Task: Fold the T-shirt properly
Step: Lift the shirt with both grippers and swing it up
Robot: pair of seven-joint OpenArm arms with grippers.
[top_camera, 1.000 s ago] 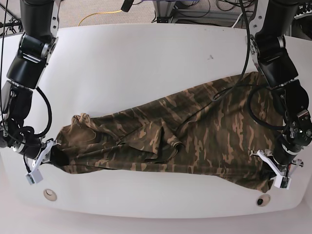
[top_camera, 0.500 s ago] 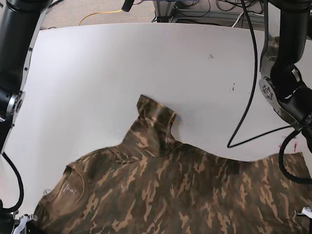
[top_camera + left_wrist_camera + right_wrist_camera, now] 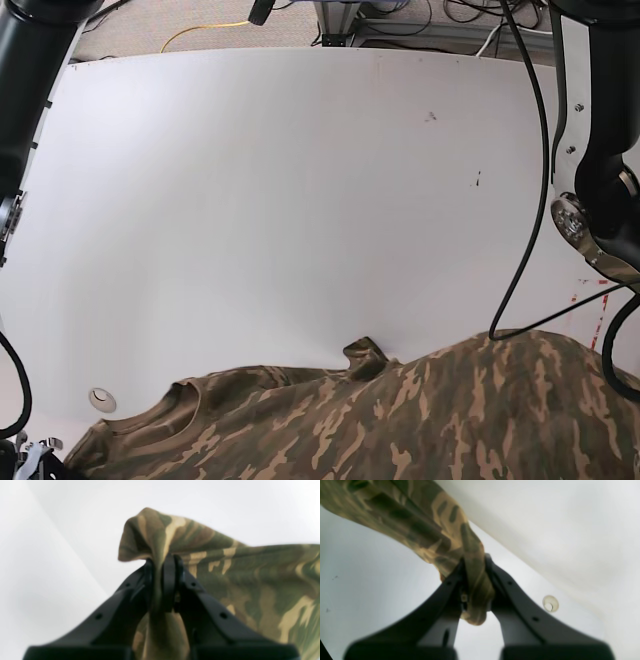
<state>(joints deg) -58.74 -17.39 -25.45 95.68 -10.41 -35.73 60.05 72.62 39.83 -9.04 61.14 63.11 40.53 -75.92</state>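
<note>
Camouflage cloth is pinched in both: your left gripper (image 3: 162,580) and right gripper (image 3: 475,585) each clamp the T-shirt (image 3: 420,420), lifted at the worktop (image 3: 300,200)'s near edge. Next, spread it flat, evenly tensioned.

We see the camouflage-print cloth T-shirt (image 3: 400,420) spread across the near edge of the broad white table (image 3: 300,180), with a small round table insert (image 3: 101,400) just left of it.
</note>
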